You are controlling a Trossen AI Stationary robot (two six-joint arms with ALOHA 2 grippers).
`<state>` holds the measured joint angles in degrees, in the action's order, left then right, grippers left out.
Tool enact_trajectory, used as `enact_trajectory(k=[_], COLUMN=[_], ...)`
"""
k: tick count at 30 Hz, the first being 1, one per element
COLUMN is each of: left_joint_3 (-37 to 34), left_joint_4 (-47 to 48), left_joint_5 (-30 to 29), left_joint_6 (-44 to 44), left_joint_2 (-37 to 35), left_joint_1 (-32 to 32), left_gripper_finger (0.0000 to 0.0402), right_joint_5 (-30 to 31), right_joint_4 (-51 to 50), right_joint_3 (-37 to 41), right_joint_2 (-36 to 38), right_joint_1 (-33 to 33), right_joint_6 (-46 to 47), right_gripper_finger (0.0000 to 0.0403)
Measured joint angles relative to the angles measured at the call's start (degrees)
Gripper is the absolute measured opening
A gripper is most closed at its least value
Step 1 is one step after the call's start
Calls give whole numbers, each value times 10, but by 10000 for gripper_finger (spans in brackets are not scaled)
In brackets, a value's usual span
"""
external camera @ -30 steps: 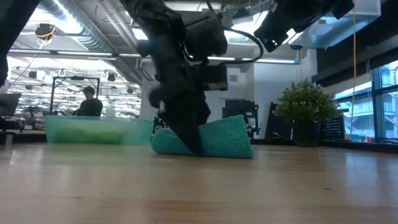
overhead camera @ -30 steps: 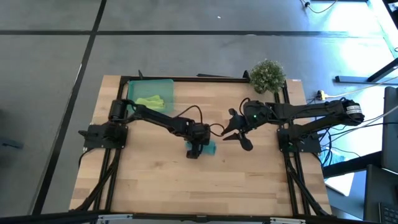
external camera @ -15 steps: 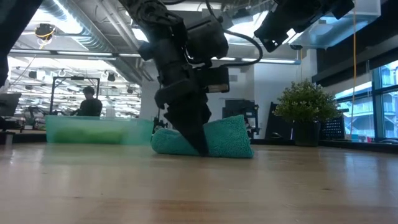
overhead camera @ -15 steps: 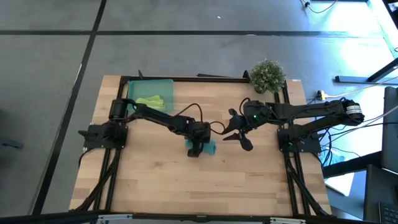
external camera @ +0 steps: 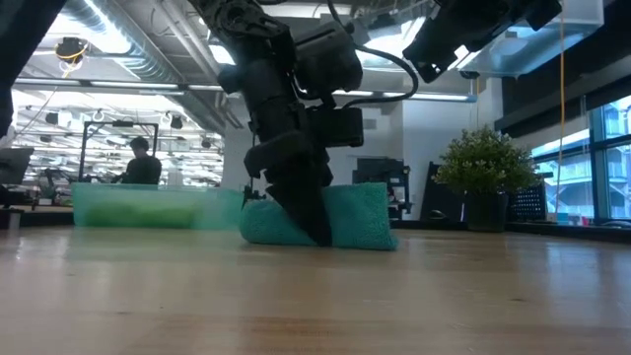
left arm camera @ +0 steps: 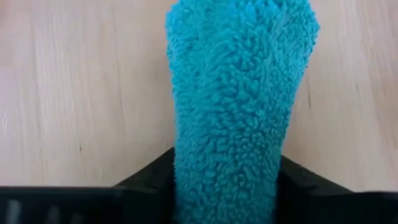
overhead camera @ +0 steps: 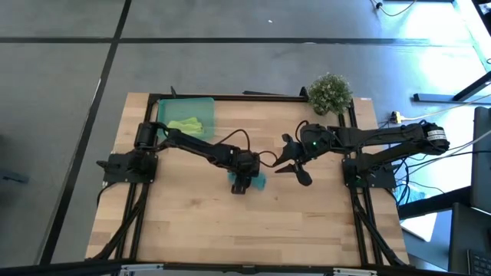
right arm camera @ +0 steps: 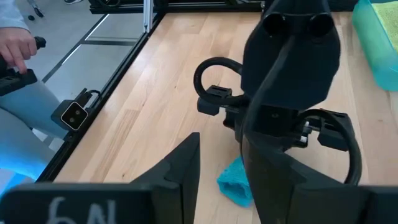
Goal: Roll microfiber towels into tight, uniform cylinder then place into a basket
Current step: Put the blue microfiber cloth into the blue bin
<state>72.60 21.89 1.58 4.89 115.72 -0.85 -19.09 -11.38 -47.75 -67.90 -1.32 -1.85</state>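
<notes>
The teal microfiber towel (external camera: 360,219), rolled into a short cylinder, lies on the wooden table near its middle. My left gripper (overhead camera: 244,182) reaches steeply down onto it and is shut on it. The roll (left arm camera: 236,93) runs away from the fingers in the left wrist view. The lime-green towel (overhead camera: 186,124) lies bunched in the translucent teal basket (overhead camera: 205,103) at the table's far left. My right gripper (overhead camera: 294,172) hovers open above the table, just right of the roll, and touches nothing. My left gripper pinches the teal roll's two long sides (left arm camera: 186,168) between its two fingers (left arm camera: 146,183), a little left of the roll's middle. The fingers slant down from the table's left and lie along the roll. The roll lies on the table, drawn in where the fingers meet it.
A potted plant (overhead camera: 330,92) stands at the far right corner. A black frame (overhead camera: 253,96) edges the table. A person's hand (right arm camera: 15,46) shows beyond the table in the right wrist view. Bare wood lies along the near half.
My left gripper has stayed in place and closed its fingers onto the teal roll. The roll has remained on the table and is drawn in slightly.
</notes>
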Motion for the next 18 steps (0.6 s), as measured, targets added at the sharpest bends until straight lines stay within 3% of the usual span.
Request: enact_trajectory(k=[4,11,18], left_joint_3=[7,71,147], left_joint_4=[22,145,234], left_joint_5=[31,40,40], left_joint_6=[-2,-16,-18], left_joint_2=[-1,1,0], left_joint_1=[12,43,79], left_gripper_finger=[106,23,24], right_joint_5=[0,0,0], right_joint_4=[0,0,0], right_joint_3=[0,0,0], right_joint_2=[0,0,0], right_joint_1=[0,0,0], right_joint_6=[0,0,1], right_gripper_finger=[122,122,122])
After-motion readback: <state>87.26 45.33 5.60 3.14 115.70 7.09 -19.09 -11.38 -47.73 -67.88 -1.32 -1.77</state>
